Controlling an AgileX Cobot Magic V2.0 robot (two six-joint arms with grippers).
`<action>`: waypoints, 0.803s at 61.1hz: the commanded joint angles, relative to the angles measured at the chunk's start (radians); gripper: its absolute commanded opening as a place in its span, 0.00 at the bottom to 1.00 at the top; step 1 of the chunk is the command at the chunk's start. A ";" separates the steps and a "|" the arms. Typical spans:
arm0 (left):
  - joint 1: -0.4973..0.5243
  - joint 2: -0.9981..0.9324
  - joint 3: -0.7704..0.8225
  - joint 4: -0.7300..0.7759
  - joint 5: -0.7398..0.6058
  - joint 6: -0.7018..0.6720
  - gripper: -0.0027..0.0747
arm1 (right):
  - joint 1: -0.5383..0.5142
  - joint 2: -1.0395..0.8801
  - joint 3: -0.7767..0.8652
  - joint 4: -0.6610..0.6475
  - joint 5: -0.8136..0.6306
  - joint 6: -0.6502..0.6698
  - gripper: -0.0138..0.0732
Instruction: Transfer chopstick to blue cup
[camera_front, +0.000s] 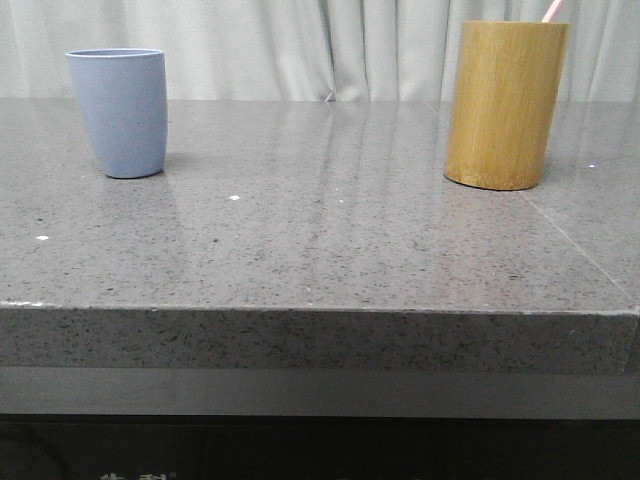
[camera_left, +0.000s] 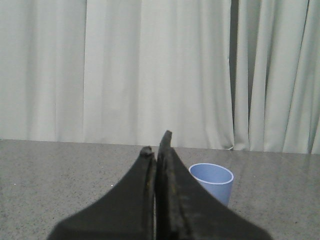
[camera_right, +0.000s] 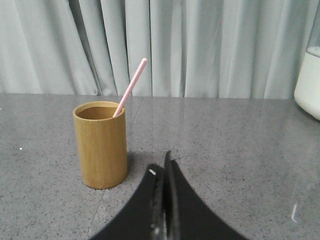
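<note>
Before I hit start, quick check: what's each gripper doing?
Left gripper: shut, holding nothing.
Right gripper: shut, holding nothing.

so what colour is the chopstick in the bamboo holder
Pale pink chopstick; clearest in the right wrist view.

The chopstick (camera_front: 551, 10) stands in the bamboo holder (camera_front: 505, 105); in the front view only a short pink tip shows above the holder's rim before the picture's top edge cuts it off. In the right wrist view the chopstick's (camera_right: 131, 86) lower length is hidden inside the bamboo holder (camera_right: 101, 145). Well to the side of the holder, a white container (camera_right: 309, 80) is cut by the picture's edge, so its kind cannot be told. The left gripper (camera_left: 157, 150) hides part of the blue cup (camera_left: 214, 182) beside it.
</note>
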 joint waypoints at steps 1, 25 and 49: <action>-0.007 0.097 -0.119 -0.001 0.005 0.001 0.01 | -0.003 0.100 -0.119 -0.024 0.027 0.000 0.08; -0.007 0.396 -0.285 -0.004 0.150 0.001 0.01 | -0.003 0.403 -0.253 -0.024 0.140 0.000 0.08; -0.007 0.572 -0.285 -0.004 0.146 0.001 0.01 | -0.003 0.509 -0.253 -0.024 0.139 -0.001 0.11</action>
